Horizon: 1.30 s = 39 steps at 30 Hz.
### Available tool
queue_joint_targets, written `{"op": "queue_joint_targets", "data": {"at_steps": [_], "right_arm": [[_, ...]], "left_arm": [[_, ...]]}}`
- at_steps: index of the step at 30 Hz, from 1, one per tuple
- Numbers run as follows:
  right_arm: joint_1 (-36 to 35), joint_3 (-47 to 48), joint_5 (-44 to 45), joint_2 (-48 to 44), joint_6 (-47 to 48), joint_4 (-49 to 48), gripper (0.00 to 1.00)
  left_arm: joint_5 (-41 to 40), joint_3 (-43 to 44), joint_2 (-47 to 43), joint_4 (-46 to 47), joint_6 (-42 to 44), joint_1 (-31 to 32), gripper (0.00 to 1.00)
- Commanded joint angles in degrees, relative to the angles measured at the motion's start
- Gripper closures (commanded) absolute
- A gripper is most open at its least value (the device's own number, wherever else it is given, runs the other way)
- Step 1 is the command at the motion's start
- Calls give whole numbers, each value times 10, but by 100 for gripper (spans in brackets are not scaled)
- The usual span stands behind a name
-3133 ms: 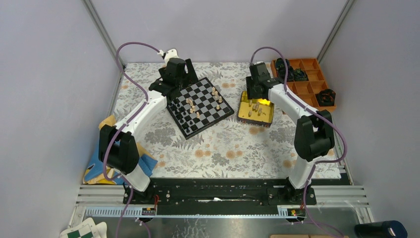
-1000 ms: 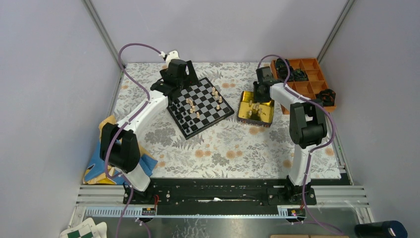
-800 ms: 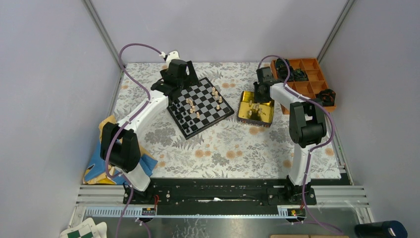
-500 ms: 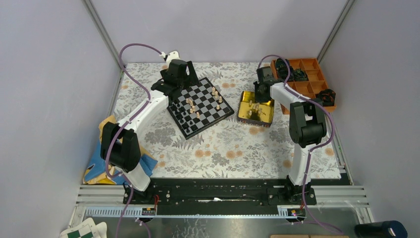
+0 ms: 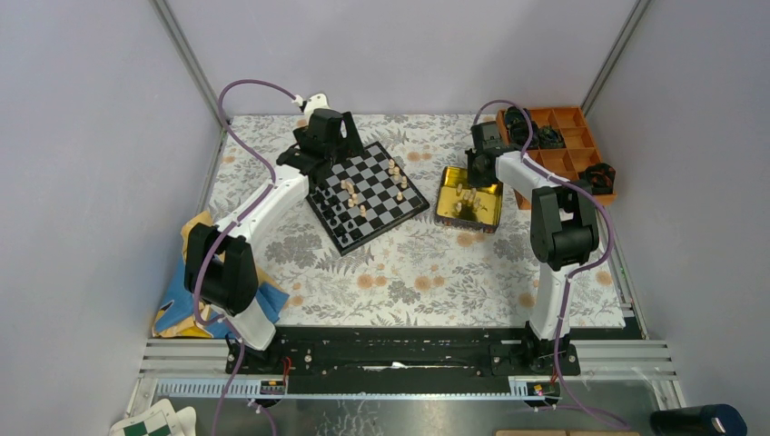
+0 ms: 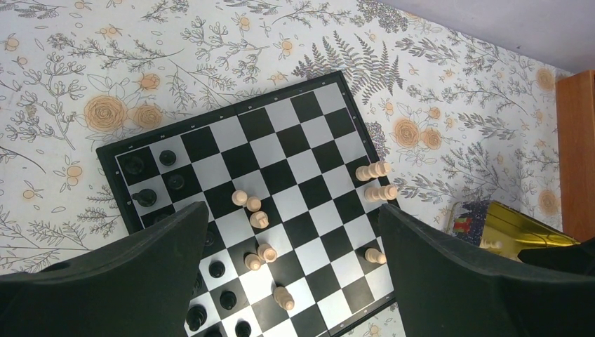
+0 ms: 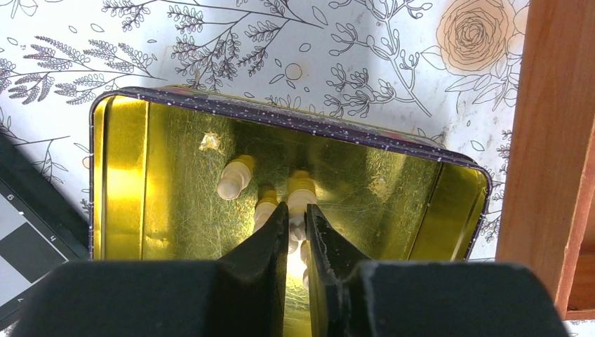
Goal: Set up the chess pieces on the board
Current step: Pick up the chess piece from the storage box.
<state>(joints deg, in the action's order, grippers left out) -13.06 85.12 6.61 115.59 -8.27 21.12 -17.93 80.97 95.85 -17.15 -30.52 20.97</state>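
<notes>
The board [image 5: 385, 214] lies at the back left of centre, carrying scattered tan chess pieces [image 6: 258, 219] and black chess pieces [image 6: 144, 198], some of the tan ones tipped over. My left gripper [image 6: 291, 210] hangs open above it, fingers wide apart, touching nothing. My right gripper [image 7: 296, 210] reaches down into the gold tin [image 7: 281, 116], its fingers [image 7: 270, 235] pressed narrow on a tan chess piece [image 7: 302, 188] lying in the tin. Several more tan pieces [image 7: 235, 177] lie beside it. In the top view the right gripper [image 5: 469, 184] is over the tin [image 5: 490, 216].
An orange compartment tray [image 5: 563, 150] with bulky black objects stands right of the tin, its wall [image 7: 554, 140] close by. A blue and yellow cloth [image 5: 182, 300] lies at the left edge. A green-and-white checkered item [image 5: 154, 420] sits below the rail.
The right gripper's fingers have drawn together onto the tan piece in the tin. Earlier the right arm moved right and down into the tin. The left arm has stayed put.
</notes>
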Motion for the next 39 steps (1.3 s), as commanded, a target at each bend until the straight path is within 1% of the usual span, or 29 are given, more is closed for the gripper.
{"op": "queue_joint_targets", "data": {"at_steps": [1, 22, 30, 34, 39], "right_arm": [[4, 8, 10, -18, -1, -5, 100], [2, 10, 26, -59, 1, -8, 100], [1, 28, 9, -82, 2, 4, 100], [-8, 43, 7, -93, 4, 15, 100], [-36, 65, 8, -100, 8, 30, 100]], "left_arm": [[-3, 2, 3, 14, 3, -4, 1], [0, -9, -10, 15, -1, -4, 1], [2, -13, -13, 15, -5, -4, 1], [4, -14, -15, 16, -7, -4, 1], [4, -17, -18, 15, -10, -4, 1]]}}
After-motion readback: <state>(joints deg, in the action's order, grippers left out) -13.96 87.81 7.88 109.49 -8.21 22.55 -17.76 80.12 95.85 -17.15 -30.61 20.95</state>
